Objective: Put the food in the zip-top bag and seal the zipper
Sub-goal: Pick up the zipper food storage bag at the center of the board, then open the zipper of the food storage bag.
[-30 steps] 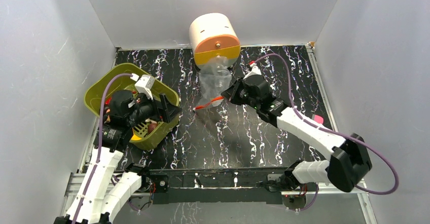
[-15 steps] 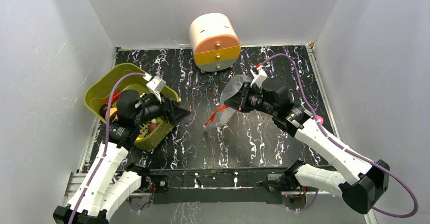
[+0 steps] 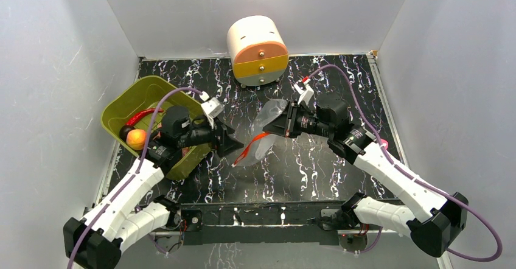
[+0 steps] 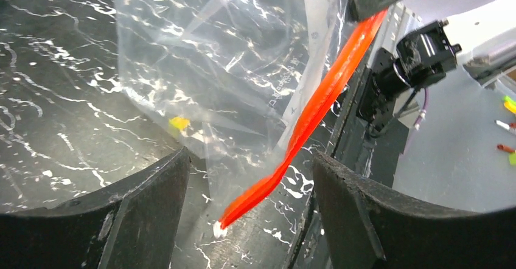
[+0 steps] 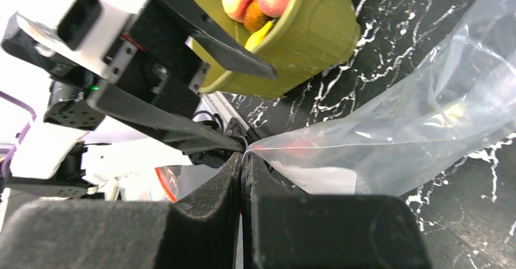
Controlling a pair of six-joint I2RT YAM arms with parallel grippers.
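The clear zip-top bag (image 3: 268, 118) hangs above the middle of the table, with its red-orange zipper (image 3: 251, 148) trailing down to the left. My right gripper (image 3: 285, 125) is shut on the bag's edge (image 5: 261, 149). My left gripper (image 3: 231, 142) is open, and the zipper's loose end (image 4: 255, 190) lies between its jaws without touching either finger (image 4: 143, 205). The food (image 3: 136, 139), pink-red and orange round fruits with a yellow piece (image 5: 258, 1), sits in the olive-green basket (image 3: 131, 101) at the left.
A white and orange round drawer unit (image 3: 257, 45) stands at the back centre. A small pink item (image 3: 382, 142) lies near the right edge. White walls enclose the black marbled table (image 3: 316, 171) on three sides.
My right gripper has pulled the bag away from the drawer unit toward the table's middle. My left gripper has left the basket and moved right to the zipper's end, its jaws narrowing a little.
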